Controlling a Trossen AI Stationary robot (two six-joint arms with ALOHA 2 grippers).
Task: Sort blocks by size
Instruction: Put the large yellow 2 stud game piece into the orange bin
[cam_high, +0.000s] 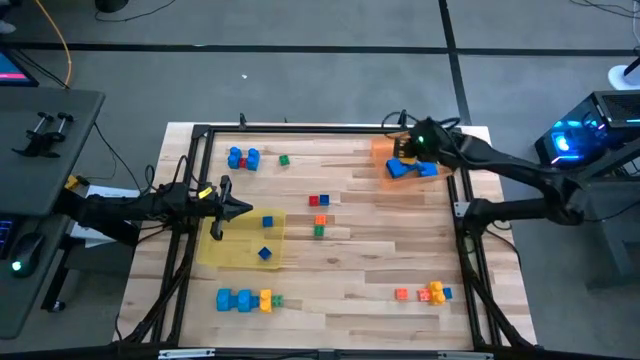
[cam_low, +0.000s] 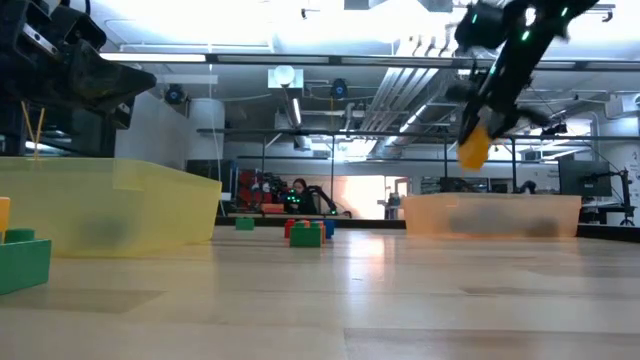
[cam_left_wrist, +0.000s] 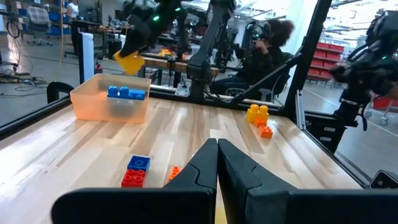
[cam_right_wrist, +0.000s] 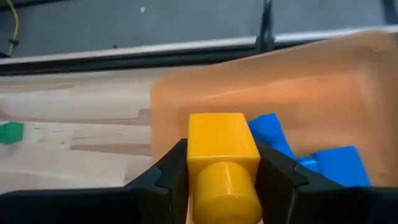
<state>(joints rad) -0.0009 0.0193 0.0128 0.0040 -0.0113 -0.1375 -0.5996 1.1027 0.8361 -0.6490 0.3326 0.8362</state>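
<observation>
From above, the right gripper hangs over the orange tray, which holds 2 blue blocks, while the left gripper sits at the yellow tray's edge. Level with the counter, a yellow block hangs above the orange tray. The left wrist shows its jaws closed and empty; the right wrist shows the jaws clenched on that studded yellow block.

A yellow block hangs above blue blocks; others lie scattered.
</observation>
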